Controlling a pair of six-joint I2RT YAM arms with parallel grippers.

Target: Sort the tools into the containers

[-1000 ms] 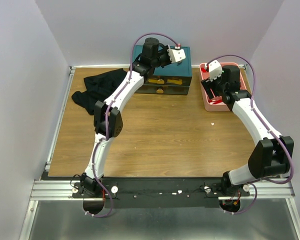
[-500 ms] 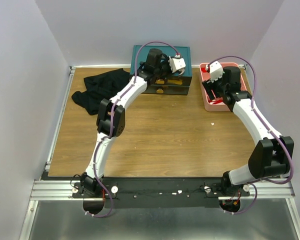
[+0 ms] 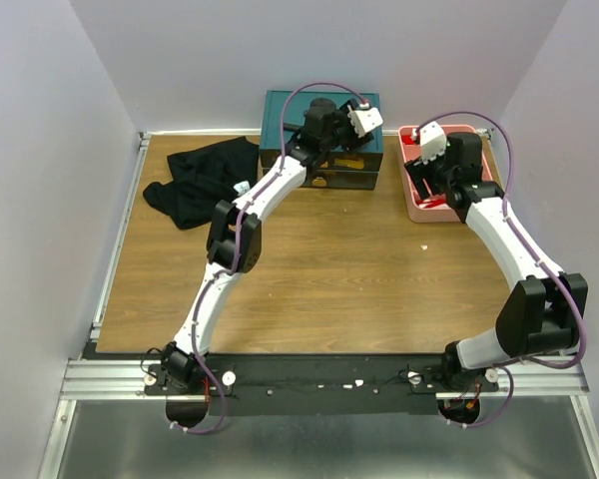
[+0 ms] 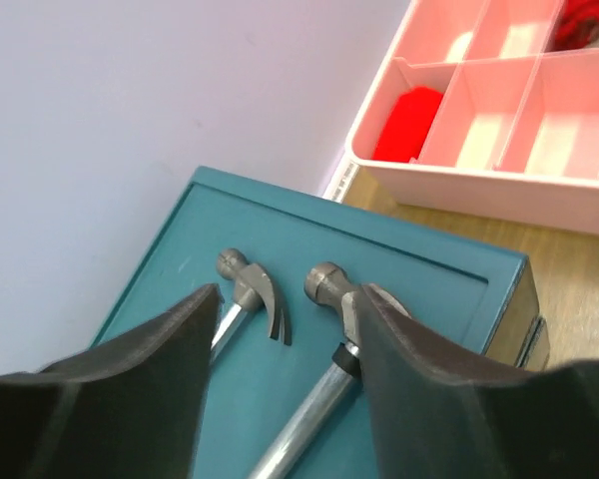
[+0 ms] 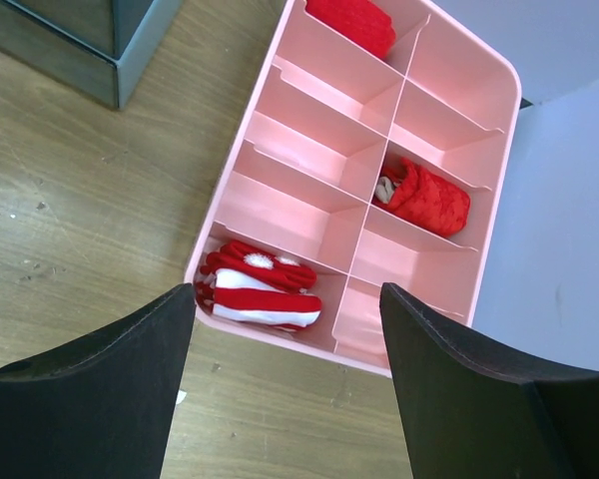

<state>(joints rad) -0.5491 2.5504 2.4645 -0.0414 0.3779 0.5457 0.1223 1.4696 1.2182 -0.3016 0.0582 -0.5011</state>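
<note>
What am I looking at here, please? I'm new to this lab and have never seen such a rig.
This is a robot: two jointed arms bolted to the near edge of a wooden table, each ending in a two-finger gripper. The wide picture comes from a fixed camera above and behind them. The other two come from cameras on the wrists, so the dark shapes at the bottom are each gripper's own fingers. The left gripper hovers open over two hammers lying on top of a teal cabinet. The right gripper hangs open above a pink tray with red items in some compartments. A black cloth lies at the table's far left. Nothing is held.
</note>
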